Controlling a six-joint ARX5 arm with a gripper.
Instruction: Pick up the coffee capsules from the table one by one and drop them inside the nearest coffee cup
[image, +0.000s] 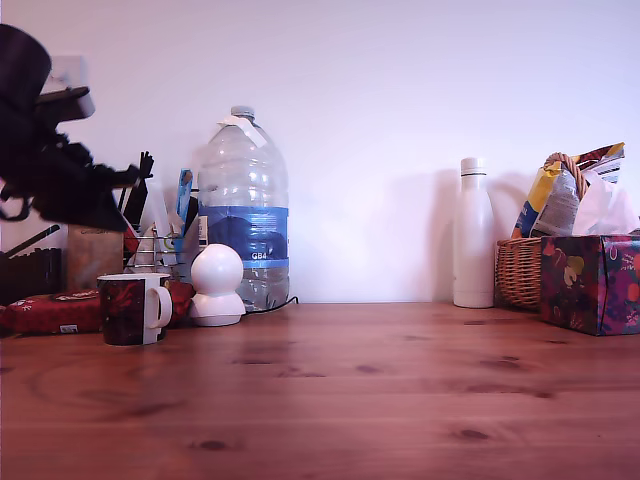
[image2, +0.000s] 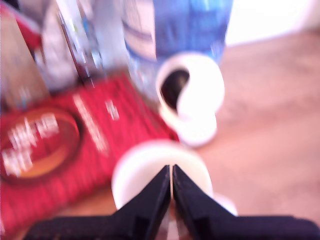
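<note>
Cup (image: 135, 309): dark, red-patterned, white rim and handle, standing on the table (image: 380, 400) at the exterior view's left. Gripper (image2: 172, 172) above its rim, fingers together, nothing visibly held.

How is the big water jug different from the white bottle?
The big water jug is clear with a blue label; the white bottle is solid white and plain. The jug is much wider and taller; the bottle is slim. The jug stands nearer the coffee cup; the bottle stands beside the basket. Both stand upright by the wall.
</note>
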